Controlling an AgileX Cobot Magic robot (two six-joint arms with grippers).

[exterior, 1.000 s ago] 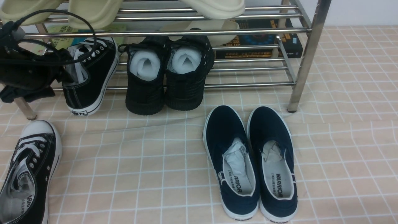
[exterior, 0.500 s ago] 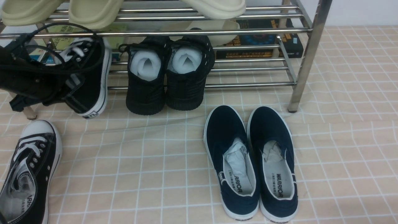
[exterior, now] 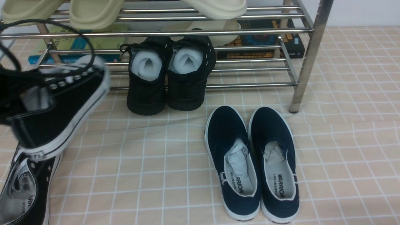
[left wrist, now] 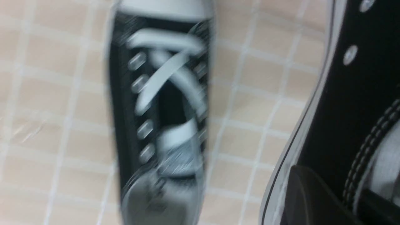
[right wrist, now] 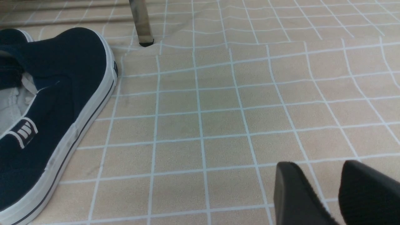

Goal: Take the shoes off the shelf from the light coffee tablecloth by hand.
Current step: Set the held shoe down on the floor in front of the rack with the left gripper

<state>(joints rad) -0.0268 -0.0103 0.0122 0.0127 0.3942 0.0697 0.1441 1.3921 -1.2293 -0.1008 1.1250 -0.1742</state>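
Observation:
One black canvas shoe (exterior: 62,106) with a white sole hangs tilted in the air at the left, off the shelf (exterior: 218,31). My left gripper (exterior: 12,90) is shut on its collar; in the left wrist view a finger (left wrist: 306,193) presses the shoe's outer side (left wrist: 343,103). The second shoe (exterior: 28,190) of the pair lies on the light coffee tablecloth (exterior: 156,162) just under the held one, blurred in the left wrist view (left wrist: 165,103). My right gripper (right wrist: 328,187) hovers low over bare cloth, open and holding nothing.
Black knit shoes (exterior: 168,81) stuffed with white paper stand on the shelf's lower tier. Navy slip-ons (exterior: 253,162) sit on the cloth right of centre. Cream slippers (exterior: 93,12) lie on the top tier, books (exterior: 259,40) behind. A shelf leg (exterior: 304,68) stands at the right.
My left gripper shut on the sneaker on the lower tier, then pulled it off the shelf toward me and leftward, above the other sneaker. Nothing else moved.

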